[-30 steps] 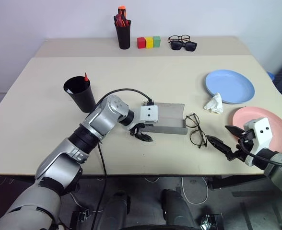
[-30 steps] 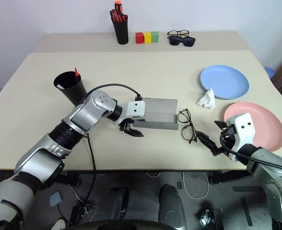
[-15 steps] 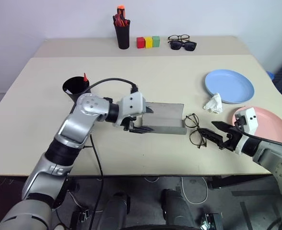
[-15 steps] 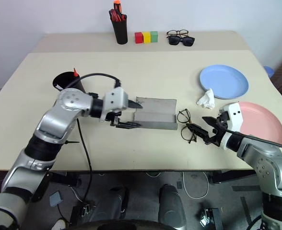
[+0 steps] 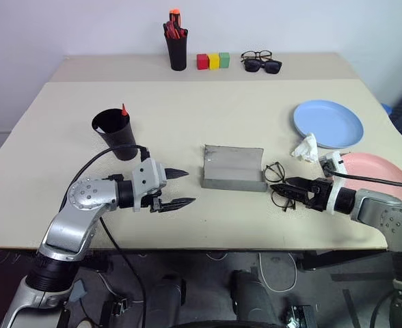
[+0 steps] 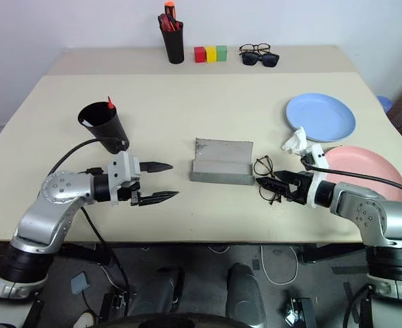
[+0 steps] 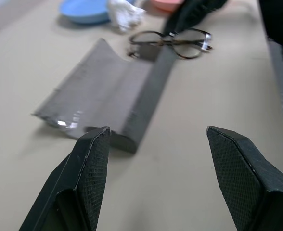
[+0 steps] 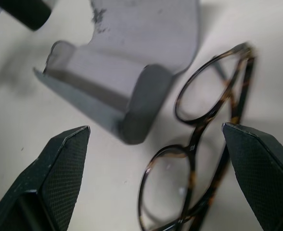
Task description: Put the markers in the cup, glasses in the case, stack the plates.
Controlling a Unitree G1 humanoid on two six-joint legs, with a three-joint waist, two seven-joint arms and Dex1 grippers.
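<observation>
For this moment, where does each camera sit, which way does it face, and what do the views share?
Left eye, right eye: on the head, looking forward and down over the table; both arms show.
Left wrist: looks along the open left claw toward the open case.
Right wrist: looks along the open right claw at the glasses.
Shared: all views show case and glasses.

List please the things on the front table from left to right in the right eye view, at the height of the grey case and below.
Left gripper → grey case → tortoiseshell glasses → right gripper, over the glasses' near lens → pink plate.
</observation>
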